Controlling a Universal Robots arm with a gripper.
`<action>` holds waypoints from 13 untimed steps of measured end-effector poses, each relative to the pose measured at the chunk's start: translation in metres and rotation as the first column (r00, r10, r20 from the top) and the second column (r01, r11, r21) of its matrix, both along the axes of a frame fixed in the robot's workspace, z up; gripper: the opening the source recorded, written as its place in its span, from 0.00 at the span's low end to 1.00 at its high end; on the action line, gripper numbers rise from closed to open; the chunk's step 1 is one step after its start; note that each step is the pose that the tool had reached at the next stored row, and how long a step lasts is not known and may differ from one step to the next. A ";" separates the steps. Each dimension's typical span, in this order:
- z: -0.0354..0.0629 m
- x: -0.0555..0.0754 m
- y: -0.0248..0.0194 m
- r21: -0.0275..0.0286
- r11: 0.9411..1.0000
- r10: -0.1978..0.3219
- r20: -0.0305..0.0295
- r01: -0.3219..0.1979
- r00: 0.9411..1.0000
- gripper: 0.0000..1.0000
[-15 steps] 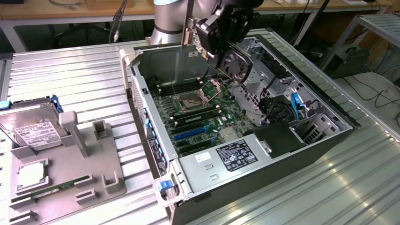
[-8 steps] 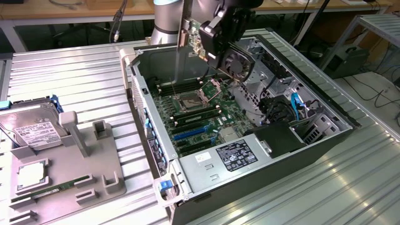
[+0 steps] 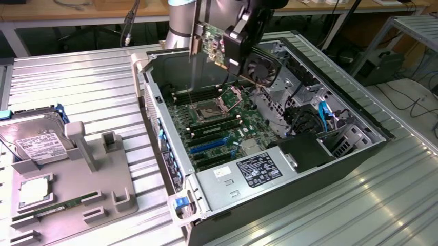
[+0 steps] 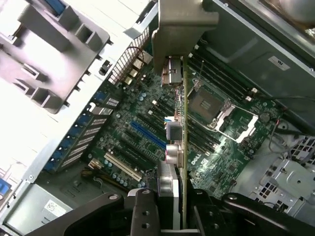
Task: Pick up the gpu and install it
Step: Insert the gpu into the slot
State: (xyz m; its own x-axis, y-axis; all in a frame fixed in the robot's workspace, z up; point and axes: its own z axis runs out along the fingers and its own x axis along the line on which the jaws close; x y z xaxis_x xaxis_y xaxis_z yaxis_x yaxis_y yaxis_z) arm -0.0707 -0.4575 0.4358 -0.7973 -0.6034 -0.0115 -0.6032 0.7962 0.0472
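The gpu [image 3: 209,42] hangs in the air over the back of the open computer case [image 3: 356,110], a green card with its silver end bracket [image 3: 195,38] toward the exterior view's left. My gripper [image 3: 233,46] is shut on the card's edge. In the wrist view the gpu [image 4: 185,123] stands edge-on between my fingers [image 4: 142,209], its bracket [image 4: 179,29] at the far end. Well below it lies the motherboard [image 4: 221,157], with its blue slot [image 3: 205,146] [image 4: 147,135] and an open processor socket [image 3: 205,110] [image 4: 206,105]. Card and board are apart.
A black fan [image 3: 263,66] and cables line the case wall close beside the held card. The power supply [image 3: 257,169] fills the case's near end. At the exterior view's left, a grey fixture [image 3: 89,169] holds a hard drive [image 3: 34,141] and a memory stick [image 3: 55,207].
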 end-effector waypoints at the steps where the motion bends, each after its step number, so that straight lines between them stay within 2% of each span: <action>1: 0.0000 0.000 0.0000 0.000 1.000 0.019 0.000 -0.019 1.000 0.29; 7: -0.0003 0.000 0.0000 0.000 0.992 0.125 0.000 -0.125 0.992 0.29; 10: -0.0003 0.000 0.0000 0.000 0.985 0.173 0.000 -0.173 0.985 0.29; 13: -0.0004 0.000 -0.0001 0.000 0.975 0.222 0.000 -0.222 0.975 0.29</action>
State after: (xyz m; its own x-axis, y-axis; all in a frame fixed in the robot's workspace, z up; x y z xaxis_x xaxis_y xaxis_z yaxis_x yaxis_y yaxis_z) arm -0.0707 -0.4576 0.4354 -0.6435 -0.7654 -0.0114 -0.7649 0.6424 0.0472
